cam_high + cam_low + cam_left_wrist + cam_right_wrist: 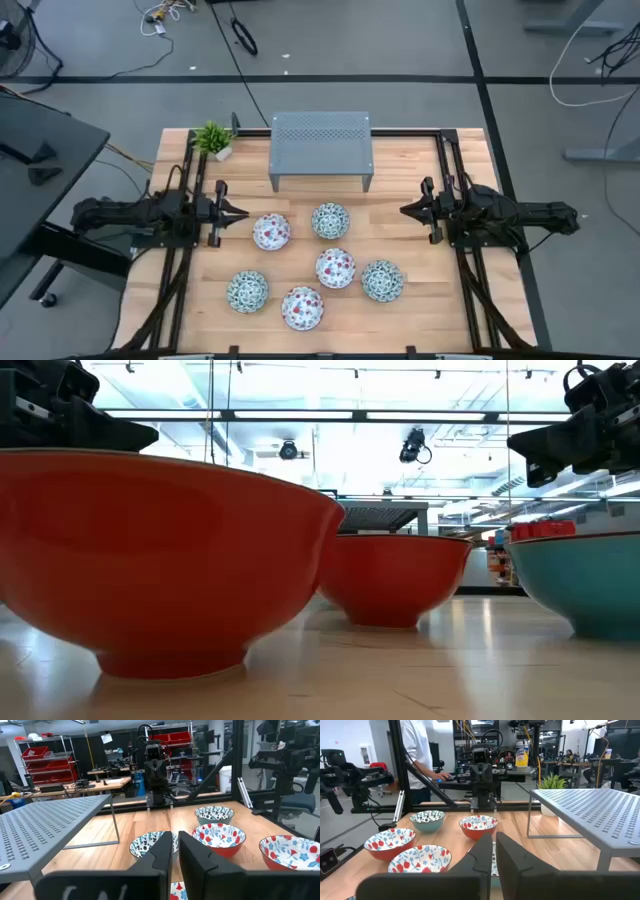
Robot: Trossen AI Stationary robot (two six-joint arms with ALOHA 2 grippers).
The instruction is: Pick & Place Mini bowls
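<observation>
Wooden surface (pixel 420 300) lies below me on a grey floor, with a grey perforated stand (pixel 321 147) at twelve o'clock and a small plant (pixel 213 138) at its eleven o'clock corner. Six bowls sit loosely grouped in the middle, none touching. Taking the cluster as a clock face: a red bowl (pixel 271 232) at ten o'clock, a green bowl (pixel 330 221) at twelve, a second red bowl (pixel 336 268) about the centre, a second green bowl (pixel 382 280) at four, a third red bowl (pixel 302 307) at six, and a third green bowl (pixel 247 292) at eight.

My left end effector (pixel 238 212) hangs at nine o'clock of the surface, pointing inward, just beside the ten o'clock red bowl but clear of it. Its fingers (pixel 162 854) stand close together with a narrow gap and hold nothing. My right end effector (pixel 407 210) hangs at three o'clock, facing the left one, well apart from every bowl. Its fingers (pixel 487 851) are likewise nearly closed on nothing.

Beyond the surface, a person in a white top (pixel 417 750) stands among workshop shelving.
</observation>
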